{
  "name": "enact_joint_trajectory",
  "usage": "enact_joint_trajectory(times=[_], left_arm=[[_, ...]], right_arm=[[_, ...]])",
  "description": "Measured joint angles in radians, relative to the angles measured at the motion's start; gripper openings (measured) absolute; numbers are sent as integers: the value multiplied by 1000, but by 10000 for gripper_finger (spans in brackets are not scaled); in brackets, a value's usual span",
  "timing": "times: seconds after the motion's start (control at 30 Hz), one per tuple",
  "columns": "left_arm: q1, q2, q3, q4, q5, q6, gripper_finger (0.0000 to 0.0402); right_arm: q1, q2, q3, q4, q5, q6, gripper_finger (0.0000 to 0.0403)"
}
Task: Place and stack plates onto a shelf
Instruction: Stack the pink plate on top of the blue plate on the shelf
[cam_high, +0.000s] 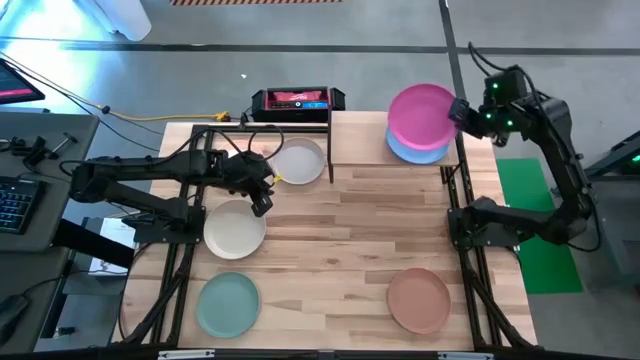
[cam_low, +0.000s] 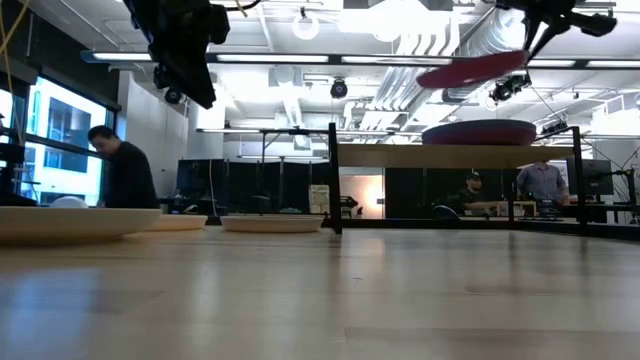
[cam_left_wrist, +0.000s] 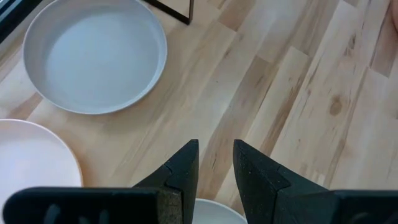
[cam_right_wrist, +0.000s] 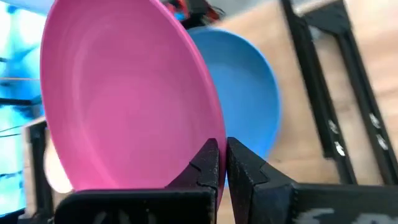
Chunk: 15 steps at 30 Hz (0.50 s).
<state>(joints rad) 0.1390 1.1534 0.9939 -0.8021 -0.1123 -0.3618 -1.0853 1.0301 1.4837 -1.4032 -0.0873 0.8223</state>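
Observation:
My right gripper (cam_high: 462, 112) is over the shelf (cam_high: 360, 150) at the table's far right and is shut on the magenta plate (cam_high: 422, 112). That plate hangs above a blue plate (cam_high: 418, 150) lying flat on the shelf plank (cam_low: 450, 155). My left gripper (cam_high: 262, 195) hovers, narrowly open (cam_left_wrist: 216, 162), above bare wood between the cream plate (cam_high: 235, 228) and the grey-white plate (cam_high: 298, 162); it touches nothing. The teal-green plate (cam_high: 228, 305) and the tan-brown plate (cam_high: 419, 298) lie flat near the table's near edge. No other plates are in view. My right gripper pinches the magenta plate's rim (cam_right_wrist: 208, 134) between its two fingers, on the plate's edge toward the table's right. The fingers reach in steeply downward from the table's right. The plate is lifted clear and tilted (cam_low: 475, 68) above the plate on the shelf.
Black posts (cam_low: 332, 175) carry the shelf. A dark box (cam_high: 297, 100) sits beyond the table's far edge, with cables to its left. The middle of the tabletop (cam_high: 370, 230) is bare wood. People show in the room behind (cam_low: 125, 170).

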Motion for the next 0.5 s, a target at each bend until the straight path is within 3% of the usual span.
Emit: enact_joint_trajectory(times=[0.5], left_arm=[[-5, 0, 0, 0, 1, 14, 90]], right_arm=[[33, 72, 0, -69, 68, 64, 0]])
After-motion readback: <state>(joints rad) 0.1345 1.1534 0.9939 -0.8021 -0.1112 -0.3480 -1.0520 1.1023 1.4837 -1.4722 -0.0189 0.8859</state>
